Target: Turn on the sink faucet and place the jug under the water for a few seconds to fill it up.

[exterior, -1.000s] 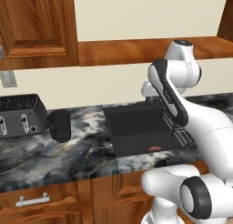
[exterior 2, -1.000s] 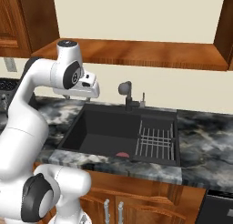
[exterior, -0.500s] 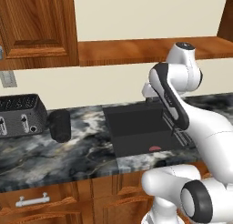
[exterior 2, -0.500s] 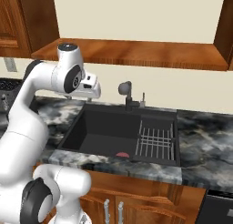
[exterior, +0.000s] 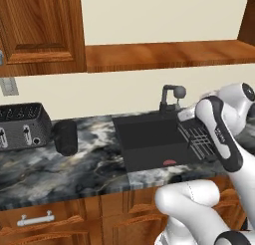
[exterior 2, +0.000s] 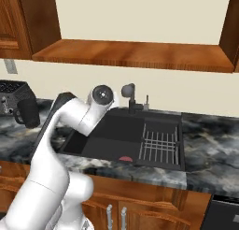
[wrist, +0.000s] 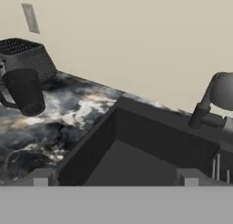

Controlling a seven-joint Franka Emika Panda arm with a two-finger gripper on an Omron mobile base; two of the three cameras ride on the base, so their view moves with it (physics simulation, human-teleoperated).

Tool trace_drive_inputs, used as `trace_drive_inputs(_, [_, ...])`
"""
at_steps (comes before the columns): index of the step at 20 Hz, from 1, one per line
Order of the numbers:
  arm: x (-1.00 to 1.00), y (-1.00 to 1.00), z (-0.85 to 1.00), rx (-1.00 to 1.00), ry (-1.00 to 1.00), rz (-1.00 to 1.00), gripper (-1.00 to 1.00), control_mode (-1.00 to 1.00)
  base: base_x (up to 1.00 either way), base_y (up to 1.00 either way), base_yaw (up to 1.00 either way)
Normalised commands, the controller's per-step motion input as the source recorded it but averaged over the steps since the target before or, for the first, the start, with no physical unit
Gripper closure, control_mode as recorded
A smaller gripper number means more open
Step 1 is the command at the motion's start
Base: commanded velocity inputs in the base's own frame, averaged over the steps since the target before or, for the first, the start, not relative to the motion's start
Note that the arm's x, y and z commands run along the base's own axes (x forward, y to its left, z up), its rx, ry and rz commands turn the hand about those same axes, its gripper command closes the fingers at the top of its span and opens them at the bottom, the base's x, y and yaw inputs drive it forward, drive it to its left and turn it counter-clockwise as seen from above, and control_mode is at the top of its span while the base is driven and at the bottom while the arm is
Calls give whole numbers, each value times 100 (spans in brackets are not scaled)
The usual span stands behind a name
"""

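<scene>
The jug (exterior: 65, 137) (exterior 2: 28, 113) (wrist: 25, 91) is a matte-black cylinder standing upright on the marbled counter, just right of the toaster. The black sink (exterior: 149, 139) (exterior 2: 116, 140) (wrist: 136, 159) lies to its right. The sink faucet (exterior: 172, 97) (exterior 2: 129, 96) (wrist: 216, 98) stands at the basin's back edge, its grey round head up. No water is in view at the spout. In the hand view my gripper (wrist: 114, 178) is open and holds nothing. It hangs over the sink's near-left part, well apart from the jug and the faucet.
A black slotted toaster (exterior: 20, 124) (wrist: 25, 57) stands by the wall left of the jug. A wire rack (exterior: 199, 137) (exterior 2: 158, 141) fills the basin's right side, and a small red item (exterior 2: 125, 159) lies at its front. A wooden shelf (exterior 2: 130, 53) overhangs the counter.
My arm has folded down and swung to the right over the sink, uncovering the faucet in the left base view. The jaws stayed open. Jug and toaster have not moved.
</scene>
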Motion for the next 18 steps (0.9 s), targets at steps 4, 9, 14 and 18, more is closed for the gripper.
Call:
trace_drive_inputs(4, [28, -87, 7, 9, -10, 27, -100, -100, 0, 0, 0])
trace_drive_inputs(9, [22, -97, 4, 9, -3, 16, -100, -100, 0, 0, 0])
trace_drive_inputs(14, [40, -67, -3, 2, -7, 8, -100, -100, 0, 0, 0])
trace_drive_inputs(18, [71, -10, -8, 1, -1, 0, -100, -100, 0, 0, 0])
